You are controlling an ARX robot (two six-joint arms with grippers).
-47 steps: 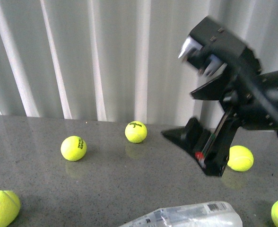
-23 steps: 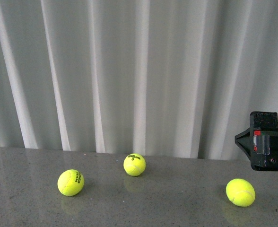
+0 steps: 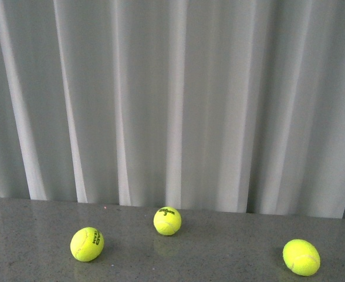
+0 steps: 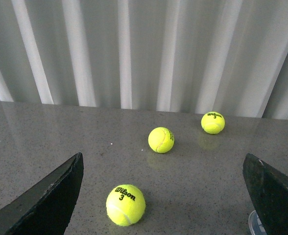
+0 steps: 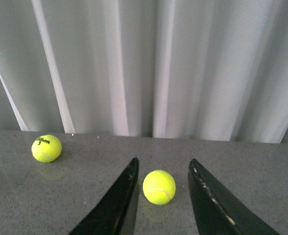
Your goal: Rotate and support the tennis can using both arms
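Keep left pincer [image 4: 162, 157] spread wide and right pincer [image 5: 163, 160] partly open, both empty as now; look for the tennis can, just partly seen in the left wrist view, along the near bench [image 3: 219, 252]; cradle opposite ends before turning

Black throughout: broad, blunt wedges for the left claw [image 4: 162, 157]; slim, glossy blades, pale-scuffed along one edge, for the right claw [image 5: 163, 160].

A white pleated curtain [image 3: 178, 100] (softly lit, perhaps from behind) hangs behind a glossy grey speckled tabletop [image 3: 231, 258].
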